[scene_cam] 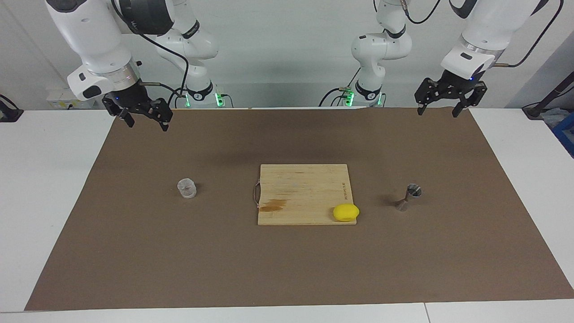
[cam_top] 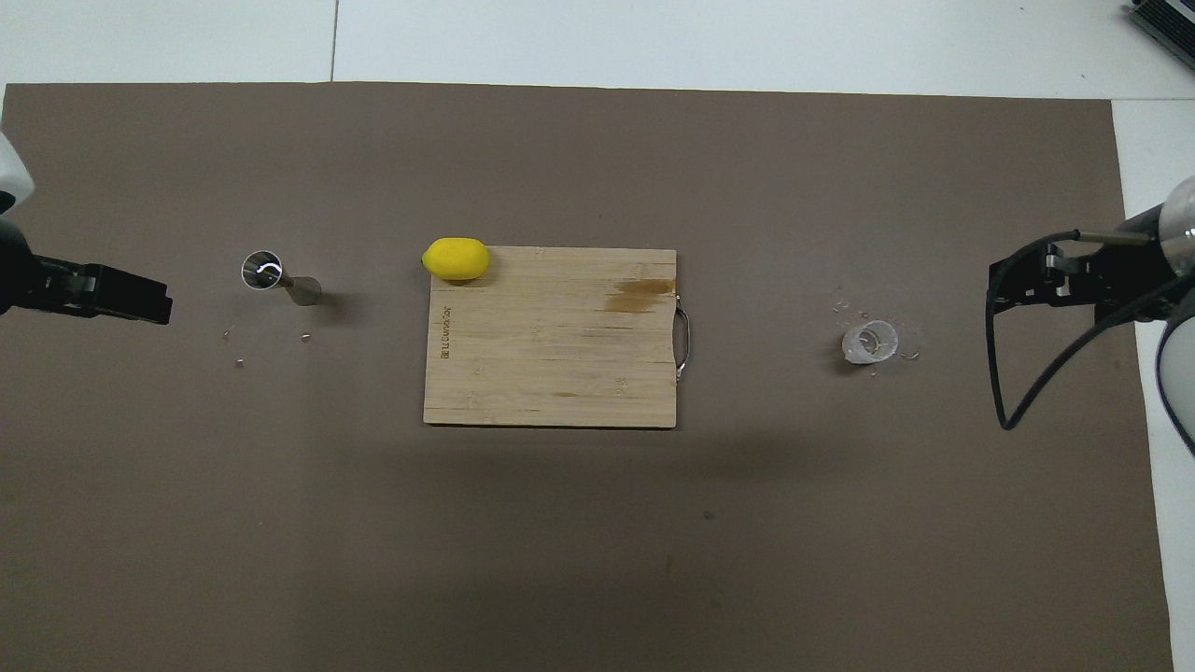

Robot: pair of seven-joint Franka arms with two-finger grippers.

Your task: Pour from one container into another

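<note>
- Clear cup (scene_cam: 187, 188) stands upright on the brown mat (scene_cam: 134, 251), toward the right arm's end of the table, well apart from the cutting board (scene_cam: 300, 188).
- Metal jigger (scene_cam: 408, 197) stands on the mat toward the left arm's end, tilted in both views, well apart from the board.
- Yellow lump (scene_cam: 345, 212) sits on the board's corner that is farthest from the robots, on the jigger's side, overhanging the edge.
- Wooden board lies mid-mat, its metal handle (scene_cam: 256, 194) facing the cup.
- Right gripper (scene_cam: 144, 117) hangs in the air over the mat's right end, about midway front to back, jaws spread, holding nothing.
- Left gripper (scene_cam: 441, 107) hangs over the mat's left end, about midway front to back, jaws wide apart, holding nothing.
</note>
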